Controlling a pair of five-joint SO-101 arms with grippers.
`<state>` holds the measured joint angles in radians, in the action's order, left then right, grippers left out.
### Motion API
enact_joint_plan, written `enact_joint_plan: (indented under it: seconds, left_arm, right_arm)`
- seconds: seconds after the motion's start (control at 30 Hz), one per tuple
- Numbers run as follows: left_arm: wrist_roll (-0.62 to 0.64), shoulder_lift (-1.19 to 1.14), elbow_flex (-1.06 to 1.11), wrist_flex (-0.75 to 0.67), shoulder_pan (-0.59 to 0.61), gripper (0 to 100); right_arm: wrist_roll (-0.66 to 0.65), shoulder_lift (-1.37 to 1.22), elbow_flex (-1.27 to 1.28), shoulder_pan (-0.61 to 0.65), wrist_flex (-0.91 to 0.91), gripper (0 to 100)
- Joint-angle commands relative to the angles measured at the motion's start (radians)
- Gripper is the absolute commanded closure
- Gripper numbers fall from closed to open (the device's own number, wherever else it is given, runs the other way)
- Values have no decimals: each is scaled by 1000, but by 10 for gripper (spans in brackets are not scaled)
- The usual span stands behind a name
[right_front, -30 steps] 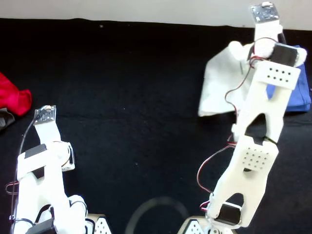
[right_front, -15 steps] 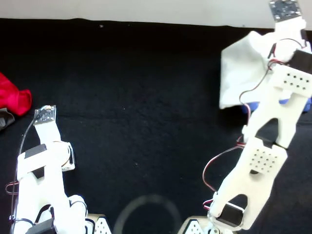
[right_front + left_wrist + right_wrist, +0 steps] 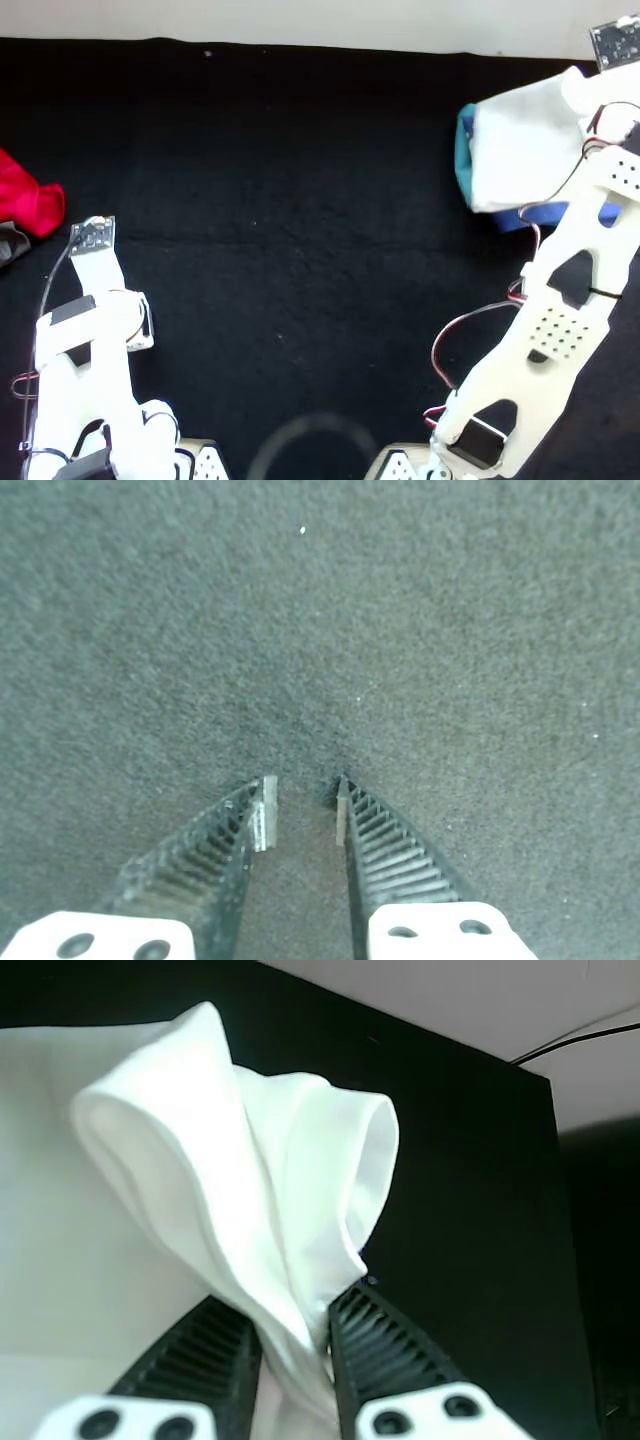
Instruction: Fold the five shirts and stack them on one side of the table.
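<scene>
A folded white shirt [image 3: 522, 146] hangs at the table's far right, over a stack showing a teal edge [image 3: 464, 150] and a blue shirt [image 3: 560, 214]. My right gripper [image 3: 297, 1340] is shut on a bunched fold of the white shirt [image 3: 240, 1210]. A red shirt [image 3: 28, 203] lies crumpled at the left edge. Near the table's front left, my left gripper [image 3: 300, 810] hovers low over bare black cloth, open a little with nothing between its fingers.
The black table cloth [image 3: 280, 170] spreads wide between the two arms. A dark item [image 3: 8, 243] lies just below the red shirt at the left edge. A pale wall runs behind the table's far edge.
The right arm has carried the white shirt rightward and farther back, over the blue stack, uncovering a teal edge. The left arm has kept still.
</scene>
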<state>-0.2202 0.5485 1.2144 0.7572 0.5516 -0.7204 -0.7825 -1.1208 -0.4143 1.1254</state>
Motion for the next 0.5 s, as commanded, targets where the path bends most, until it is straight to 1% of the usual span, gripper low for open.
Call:
enact_joint_plan:
  seconds: [0.0,0.17,0.23,0.3,0.37,0.47]
  left_arm:
    - [-2,4,7,-17,-1,881]
    - [-2,4,8,-17,-1,881]
    - [-2,4,8,-17,-1,881]
    - [-2,4,8,-17,-1,881]
    - [-2,4,8,-17,-1,881]
    - [-2,4,8,-17,-1,881]
  right_arm:
    - [-14,-24,-1,-12,-74,992]
    - [-14,-94,-1,-13,-102,979]
    - [-9,-116,-1,-15,-96,920]
    - [-6,-130,-1,-15,-96,830]
    - [52,-133,-1,-24,-101,766]
    - [192,-131,-33,-38,-113,762]
